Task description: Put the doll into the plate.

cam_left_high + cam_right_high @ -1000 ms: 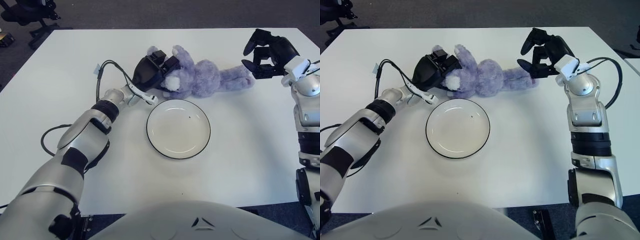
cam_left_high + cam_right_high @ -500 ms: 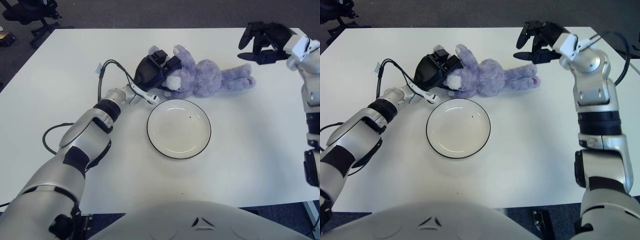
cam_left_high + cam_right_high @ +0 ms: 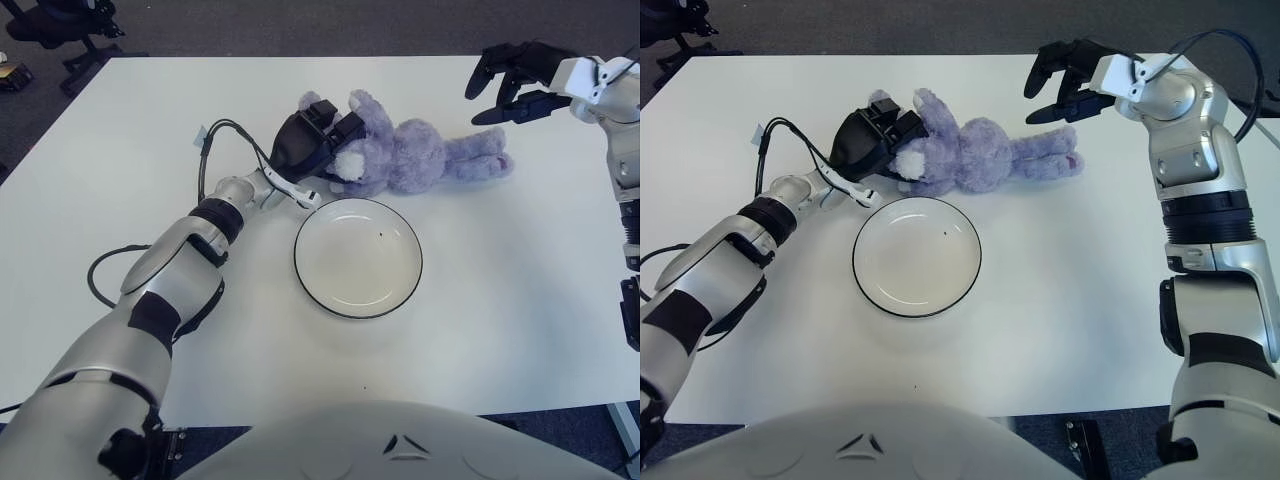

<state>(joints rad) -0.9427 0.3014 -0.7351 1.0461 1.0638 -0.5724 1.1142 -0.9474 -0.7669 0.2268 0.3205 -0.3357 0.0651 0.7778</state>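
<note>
Fingers of the left hand (image 3: 312, 145) curl around the head of the purple doll (image 3: 410, 158), which lies on the white table (image 3: 500, 280) just behind the empty plate (image 3: 357, 257), while the right hand (image 3: 1070, 80), fingers spread and holding nothing, hovers above the doll's feet.

Setting: looks like office or lab-type room, not a home. Evidence: large plain white table (image 3: 110, 200) w/ squared edges, standing on dark grey carpet-like floor (image 3: 300, 25) visible beyond far edge. Black office chair (image 3: 60, 25) on wheeled star base at top left corner of both eye views. Loose black cable (image 3: 225, 135) along robot arm, w/ small tag, lying on tabletop — test-rig look, i.e. robotics bench setup.
</note>
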